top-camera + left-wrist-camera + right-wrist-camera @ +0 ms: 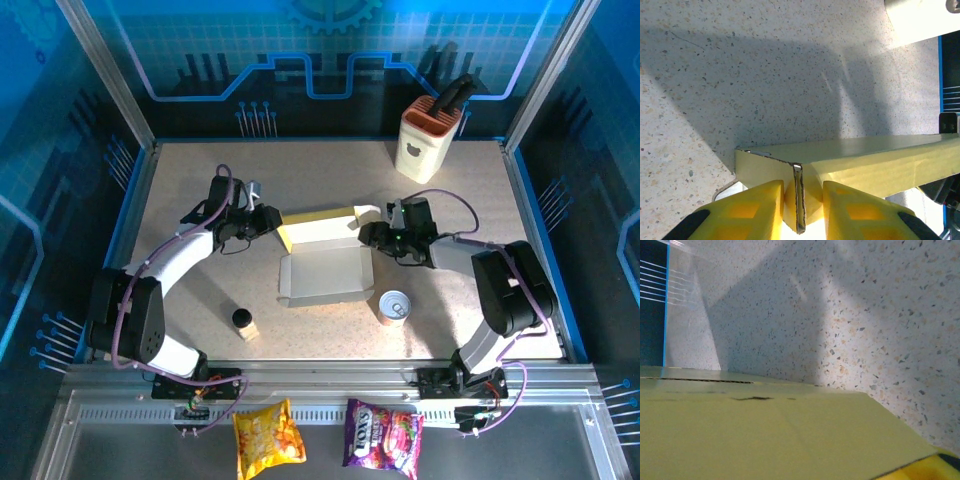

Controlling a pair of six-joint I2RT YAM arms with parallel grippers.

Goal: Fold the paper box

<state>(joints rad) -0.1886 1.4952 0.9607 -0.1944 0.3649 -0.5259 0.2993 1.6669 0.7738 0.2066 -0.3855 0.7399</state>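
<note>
The paper box (325, 278) lies in the middle of the table, grey-white inside up, its yellow back panel (318, 229) raised. My left gripper (262, 222) is at that panel's left end. In the left wrist view its yellow fingers (747, 210) are shut on a folded corner flap of the paper box (865, 160), the left gripper (802, 197) pinching the doubled cardboard edge. My right gripper (373, 236) is at the panel's right end. In the right wrist view the yellow cardboard (765, 435) covers the jaws, and just a finger corner (946, 468) shows.
A cream knife block (430, 140) stands at the back right. A tin can (394, 306) sits just right of the box's front corner. A small dark-capped bottle (243, 322) stands front left. Two snack bags (268, 435) (384, 432) lie off the table's near rail.
</note>
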